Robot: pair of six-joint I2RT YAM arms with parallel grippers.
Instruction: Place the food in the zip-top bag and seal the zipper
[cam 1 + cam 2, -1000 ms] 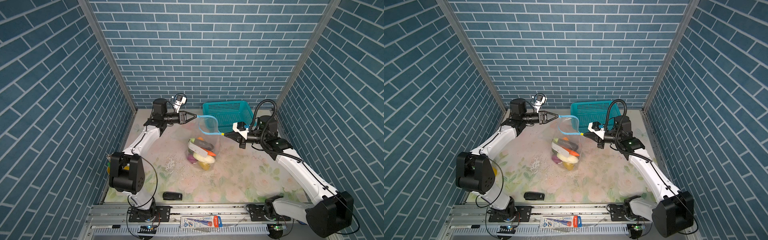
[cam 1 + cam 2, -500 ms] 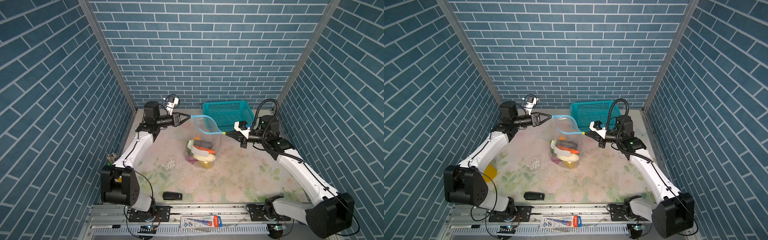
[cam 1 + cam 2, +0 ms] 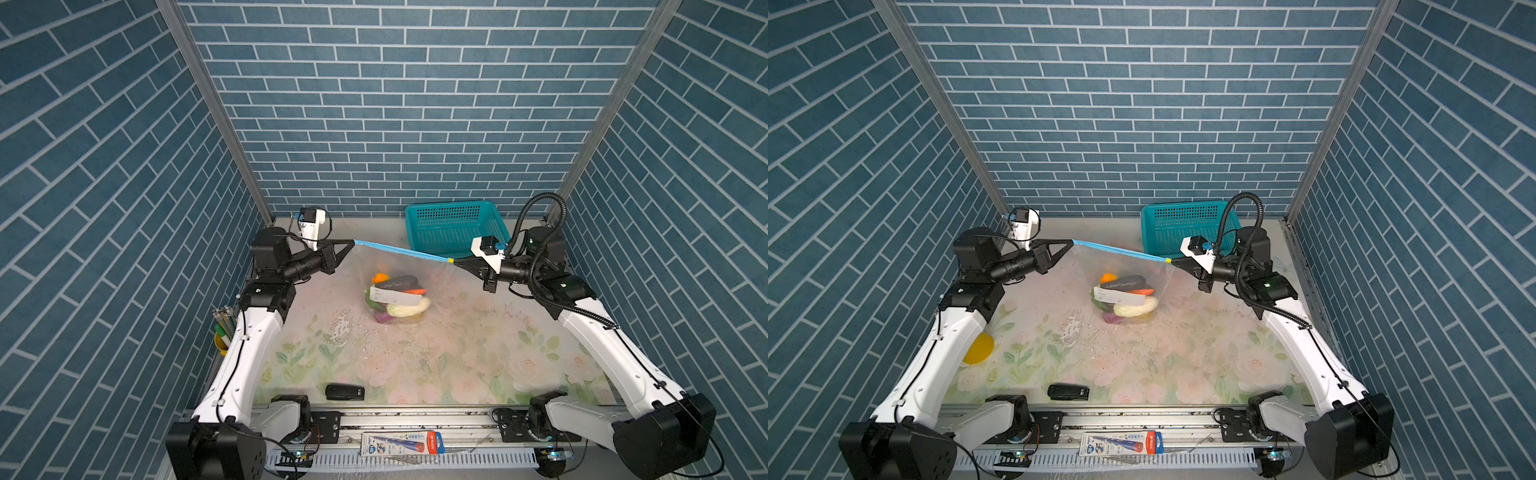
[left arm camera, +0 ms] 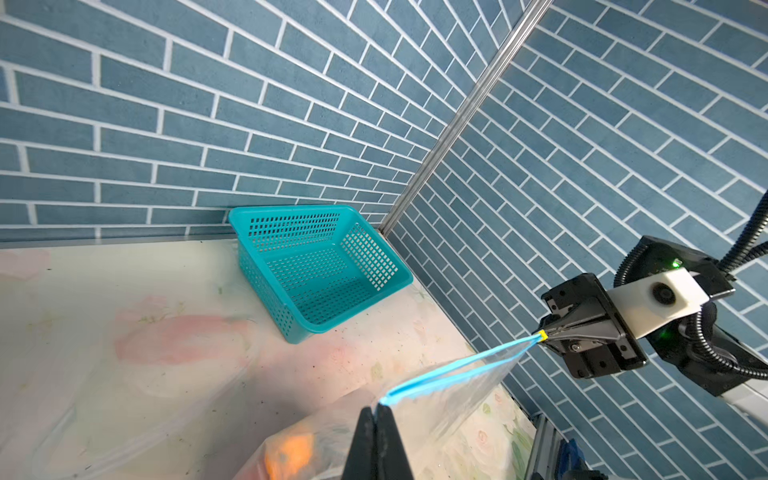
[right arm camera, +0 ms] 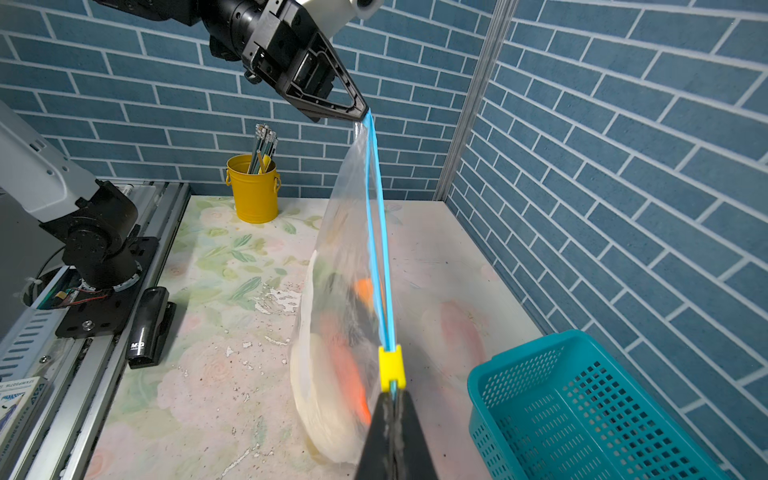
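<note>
The zip-top bag [image 3: 399,270] hangs clear between both grippers, bottom hanging above the table, in both top views. The food [image 3: 397,297] [image 3: 1125,299] sits piled in its bottom: orange, dark, white, green and purple pieces. The zipper [image 3: 401,250] [image 3: 1119,249] is stretched in a straight taut line. My left gripper [image 3: 353,241] [image 4: 376,409] is shut on its left end. My right gripper [image 3: 455,261] [image 5: 390,395] is shut on the other end, right behind the yellow slider [image 5: 390,368]. The wrist views show the zipper's two blue strips [image 4: 457,372] [image 5: 376,208] running close together with a thin gap.
A teal basket [image 3: 453,224] [image 4: 316,266] stands empty at the back right, just behind my right gripper. A yellow cup of pencils [image 3: 222,332] [image 5: 252,189] sits at the left edge by the left arm. A black stapler [image 3: 345,391] lies near the front edge.
My left gripper has drawn back to the left, pulling the zipper from a sagging open loop into a straight tight line. The right gripper has hardly moved.
</note>
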